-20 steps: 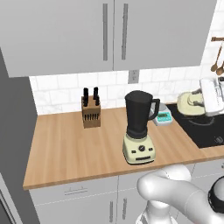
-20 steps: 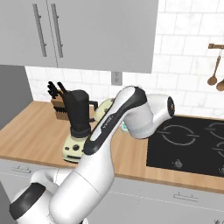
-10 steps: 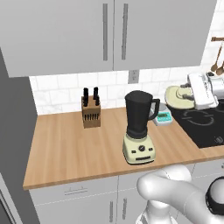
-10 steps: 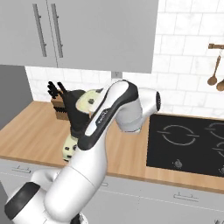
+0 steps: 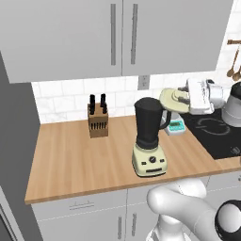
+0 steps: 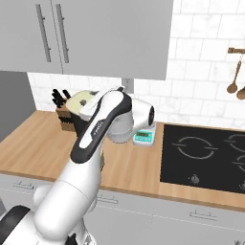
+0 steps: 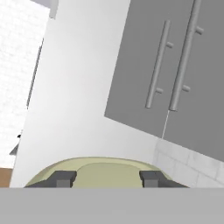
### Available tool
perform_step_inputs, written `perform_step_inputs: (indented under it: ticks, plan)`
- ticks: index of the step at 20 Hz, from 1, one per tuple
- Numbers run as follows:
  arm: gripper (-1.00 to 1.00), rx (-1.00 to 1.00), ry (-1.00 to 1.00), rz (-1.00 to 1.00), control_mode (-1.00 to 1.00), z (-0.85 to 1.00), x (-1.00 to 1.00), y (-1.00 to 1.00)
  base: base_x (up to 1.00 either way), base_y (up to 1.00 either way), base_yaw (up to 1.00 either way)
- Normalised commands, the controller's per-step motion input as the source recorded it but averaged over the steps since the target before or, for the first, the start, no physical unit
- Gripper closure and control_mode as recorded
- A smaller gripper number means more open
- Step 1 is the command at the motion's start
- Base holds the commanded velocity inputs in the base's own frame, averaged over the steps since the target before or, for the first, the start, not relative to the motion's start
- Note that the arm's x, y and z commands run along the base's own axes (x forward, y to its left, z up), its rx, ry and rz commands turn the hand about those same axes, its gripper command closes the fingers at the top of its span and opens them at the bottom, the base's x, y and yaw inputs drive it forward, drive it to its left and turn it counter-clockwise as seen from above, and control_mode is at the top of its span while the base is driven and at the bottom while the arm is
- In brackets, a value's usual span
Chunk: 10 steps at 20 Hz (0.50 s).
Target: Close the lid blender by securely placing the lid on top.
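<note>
Both base views look down over the counter (image 5: 70,160) from behind, sharing it; the hand view faces cabinets (image 7: 183,65) closely.

Above the blender (image 5: 149,136) you have open air: its dark mouth sits uncovered, with a clear gap up to the wall cabinets (image 5: 122,35). The lid (image 5: 175,100) hangs in the gripper (image 5: 184,97) just right of the jar, above its rim, so your path leftward is free. Watch the jar's handle on the right side and the small scale (image 5: 176,126) behind it. The knife block (image 5: 98,121) stands well apart to the left. The counter (image 5: 70,155) in front lies open.
</note>
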Motion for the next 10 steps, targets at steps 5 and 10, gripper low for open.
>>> perform_step_inputs:
  ticks: [5,10]
  plan:
    - [1.00,0.00,0.14,0.00,-1.00,0.00,0.39,0.44,0.00,0.00,0.00]
    - [1.00,0.00,0.11,0.00,-1.00,0.00,0.36,0.12,0.00,0.00,0.00]
